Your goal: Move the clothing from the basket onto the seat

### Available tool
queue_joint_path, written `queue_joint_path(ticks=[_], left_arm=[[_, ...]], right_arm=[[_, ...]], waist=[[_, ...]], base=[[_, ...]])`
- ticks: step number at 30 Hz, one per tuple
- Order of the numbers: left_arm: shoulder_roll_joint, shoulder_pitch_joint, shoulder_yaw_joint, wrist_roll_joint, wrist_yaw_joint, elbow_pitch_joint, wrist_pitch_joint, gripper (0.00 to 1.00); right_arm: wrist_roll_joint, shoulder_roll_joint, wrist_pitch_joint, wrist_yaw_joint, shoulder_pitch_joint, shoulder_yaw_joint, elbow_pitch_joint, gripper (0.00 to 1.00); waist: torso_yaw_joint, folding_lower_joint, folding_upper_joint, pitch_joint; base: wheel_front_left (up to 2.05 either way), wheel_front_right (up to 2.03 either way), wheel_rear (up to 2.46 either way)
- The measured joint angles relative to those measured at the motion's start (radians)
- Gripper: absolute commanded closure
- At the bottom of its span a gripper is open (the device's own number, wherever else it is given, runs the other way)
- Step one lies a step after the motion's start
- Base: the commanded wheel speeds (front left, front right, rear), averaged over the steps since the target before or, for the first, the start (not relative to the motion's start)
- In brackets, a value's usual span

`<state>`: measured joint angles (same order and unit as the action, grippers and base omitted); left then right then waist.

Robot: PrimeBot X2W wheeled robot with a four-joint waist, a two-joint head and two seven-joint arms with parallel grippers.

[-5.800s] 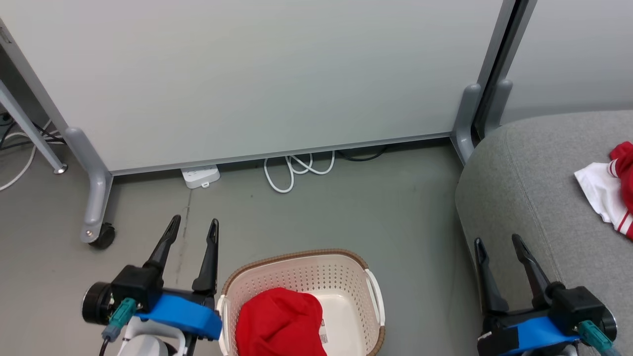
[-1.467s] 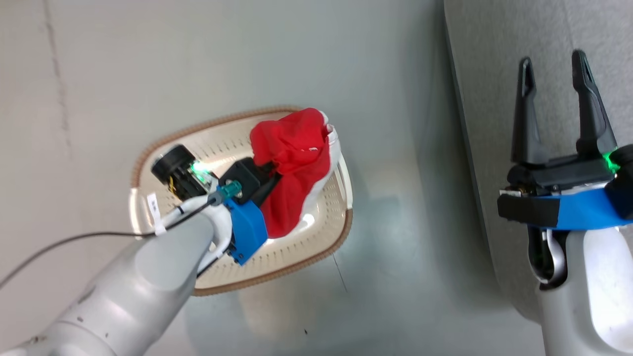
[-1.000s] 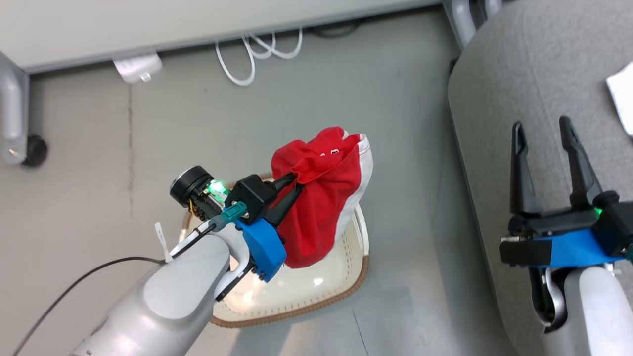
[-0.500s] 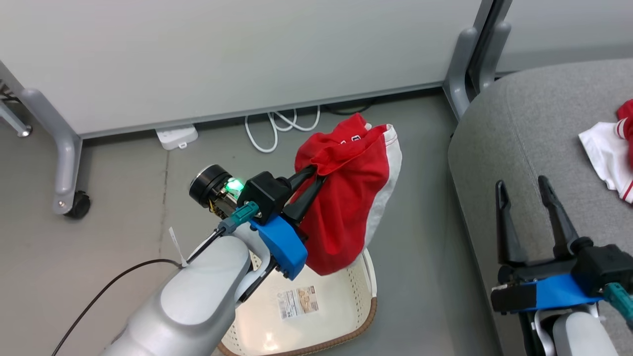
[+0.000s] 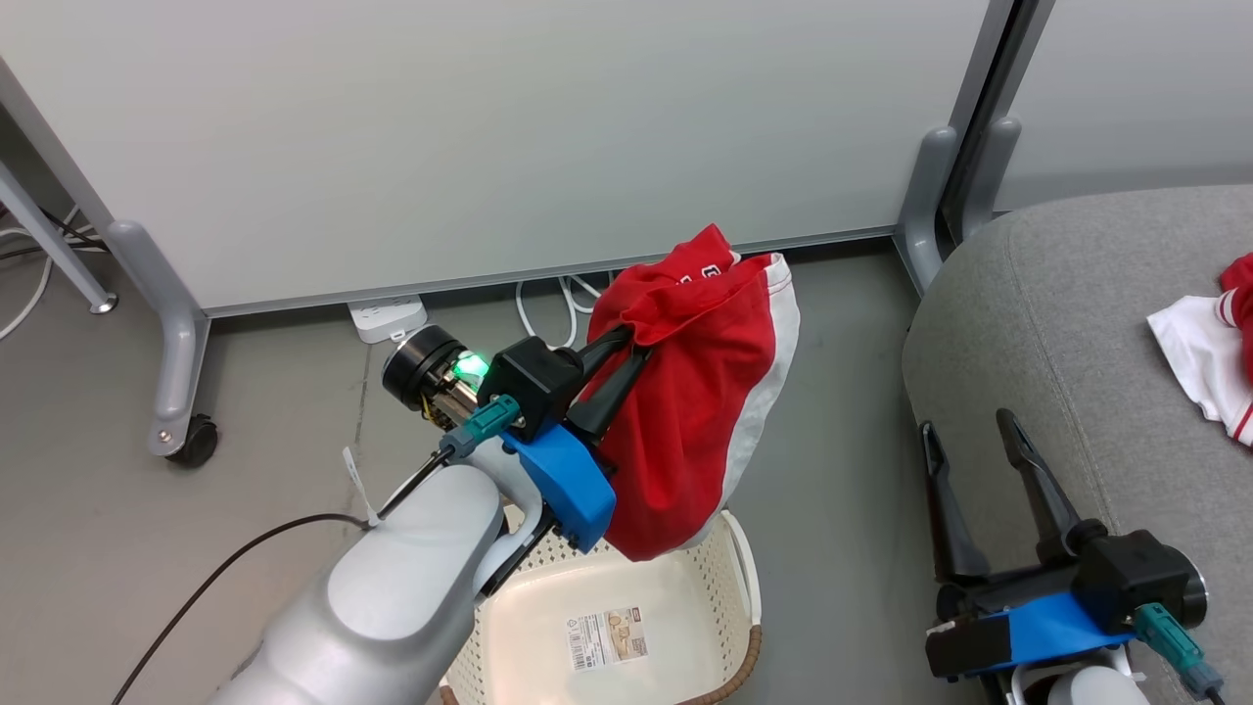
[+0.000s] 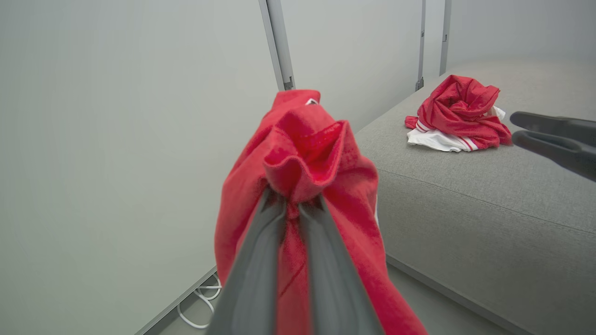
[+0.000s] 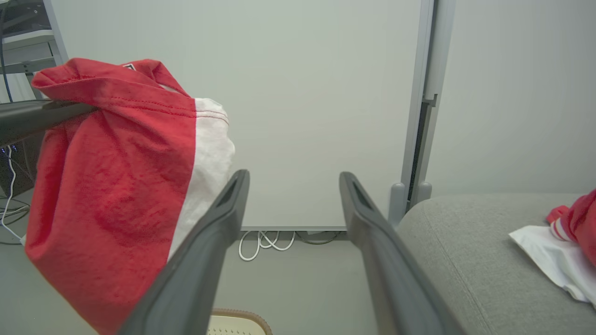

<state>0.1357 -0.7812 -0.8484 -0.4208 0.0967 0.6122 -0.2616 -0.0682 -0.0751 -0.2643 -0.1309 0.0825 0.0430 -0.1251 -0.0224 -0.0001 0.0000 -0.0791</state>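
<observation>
Head view: L jaws clamp garment above basket rim; R jaws apart at sofa edge.

In the head view, the basket sits on the floor at 6 o'clock. Above it hangs the hanging garment, gripped by the left gripper. The sofa lies at 3 o'clock, with the second garment on it. The right gripper is at 5 o'clock, beside the sofa's edge. The partition stands behind at 12 o'clock, with a power strip at its foot.
</observation>
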Motion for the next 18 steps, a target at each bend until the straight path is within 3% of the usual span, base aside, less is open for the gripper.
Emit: queue_joint_path(ticks=[10,18], left_arm=[[-0.002,0.0,0.006,0.008,0.002,0.008,0.0,1.0],[-0.007,0.0,0.016,0.017,0.002,0.012,0.0,1.0]], right_arm=[[-0.01,0.003,0.0,0.0,0.015,0.092,0.008,0.0],[-0.022,0.005,0.0,0.0,0.074,0.233,-0.009,0.0]], waist=[[-0.007,0.0,0.0,-0.001],[-0.003,0.0001,0.0,-0.013]], base=[[0.0,0.0,0.0],[0.0,0.0,0.0]])
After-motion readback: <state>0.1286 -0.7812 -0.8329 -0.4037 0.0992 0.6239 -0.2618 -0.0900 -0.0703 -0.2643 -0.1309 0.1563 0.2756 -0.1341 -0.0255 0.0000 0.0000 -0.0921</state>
